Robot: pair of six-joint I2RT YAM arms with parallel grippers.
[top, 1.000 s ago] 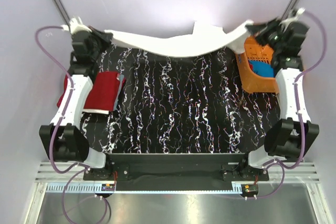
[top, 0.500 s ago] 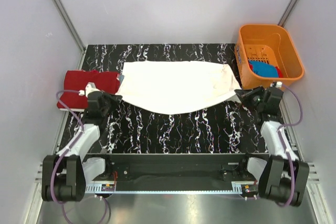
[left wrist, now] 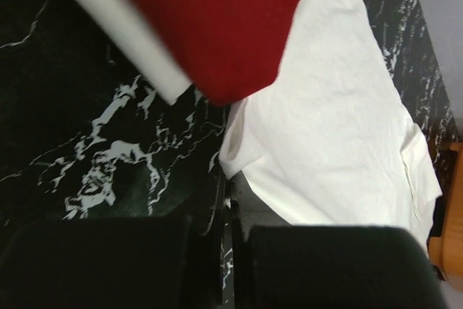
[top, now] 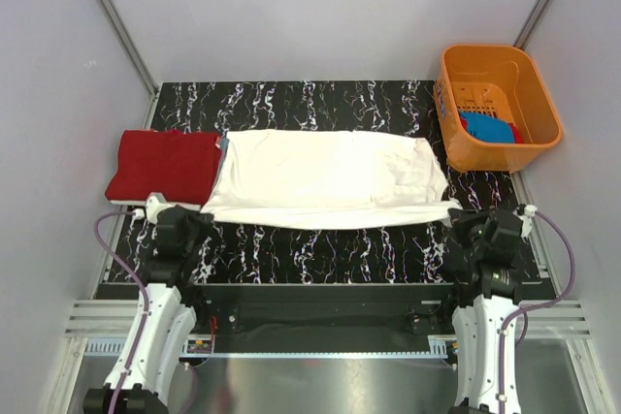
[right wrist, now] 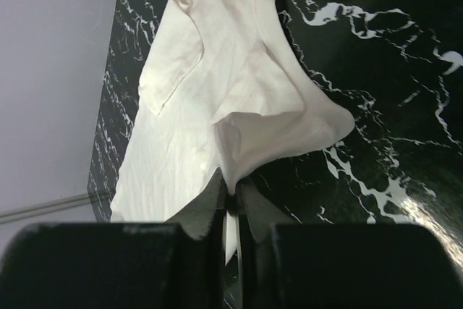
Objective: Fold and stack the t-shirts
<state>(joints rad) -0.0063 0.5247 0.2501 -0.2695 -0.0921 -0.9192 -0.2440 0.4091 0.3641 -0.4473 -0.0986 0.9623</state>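
Looking for the big white tee, where's it at? (Mia)

Lying flat in the middle of the black table, spread side to side. (Ben)

& the red tee? (Mia)

Folded, at the left side of the table, just beside the white tee. Left wrist cam shows a white strip poking out under it. (Ben)

Blue tee? (Mia)

Inside the orange basket, at the back right corner. (Ben)

What's the left gripper got? (Mia)

It's squeezed tight on the near left corner of the white tee. No gap btwn its 2 sides, just cloth pinched in there. (Ben)

Right gripper? (Mia)

Same thing. Pressed closed on the near right corner of the white tee. Cloth puffs up in a little bump there, the rest lies flat. (Ben)

Where are both arms? (Mia)

Low, by the near edge of the table, 1 at each end of the white tee. (Ben)
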